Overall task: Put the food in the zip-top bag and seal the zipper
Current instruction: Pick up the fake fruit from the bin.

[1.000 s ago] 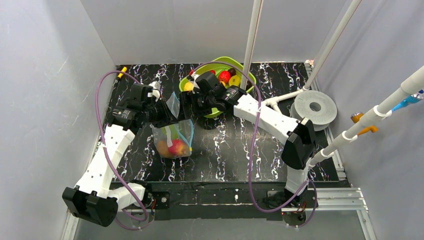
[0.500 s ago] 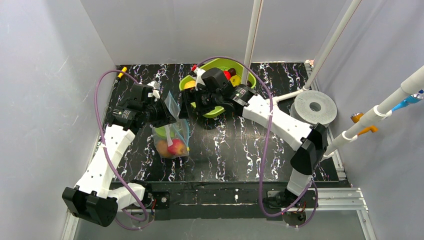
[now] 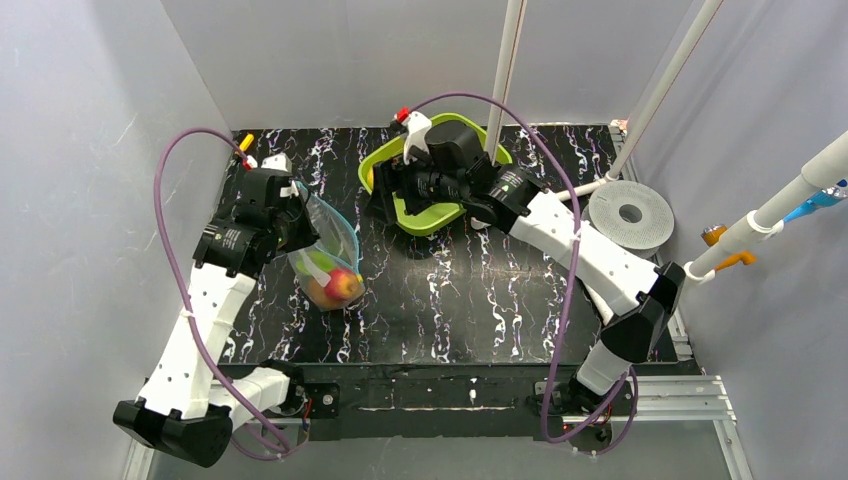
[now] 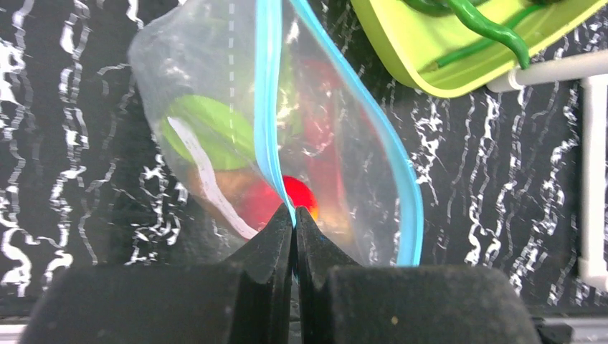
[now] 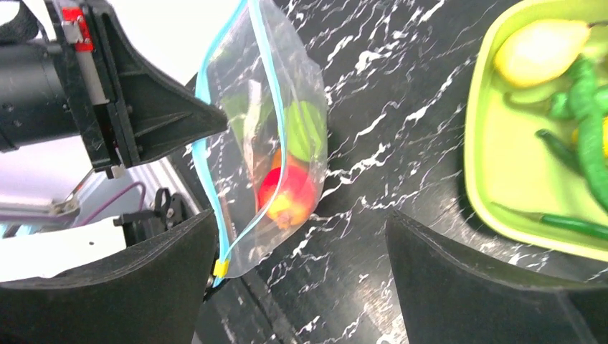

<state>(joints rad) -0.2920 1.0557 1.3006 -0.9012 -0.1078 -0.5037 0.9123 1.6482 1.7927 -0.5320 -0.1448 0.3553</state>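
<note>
Left gripper (image 4: 294, 215) pinches the thin blue-teal zipper strip (image 4: 267, 107) of the clear crinkly plastic bag (image 4: 193, 79), glossy toy fruit (image 5: 287, 193) inside; right gripper (image 5: 301, 236) spread wide by the lime-green tray (image 5: 495, 186).

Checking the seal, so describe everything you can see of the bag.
The bag is clear, crinkly plastic with a blue-teal zipper along its gaping mouth. It hangs upright, its bottom seemingly on the black table, pinched at the zipper by the left fingers. Inside lie red, green and orange food.

One zip-top bag (image 3: 325, 262), one green tray (image 3: 430, 223).
</note>
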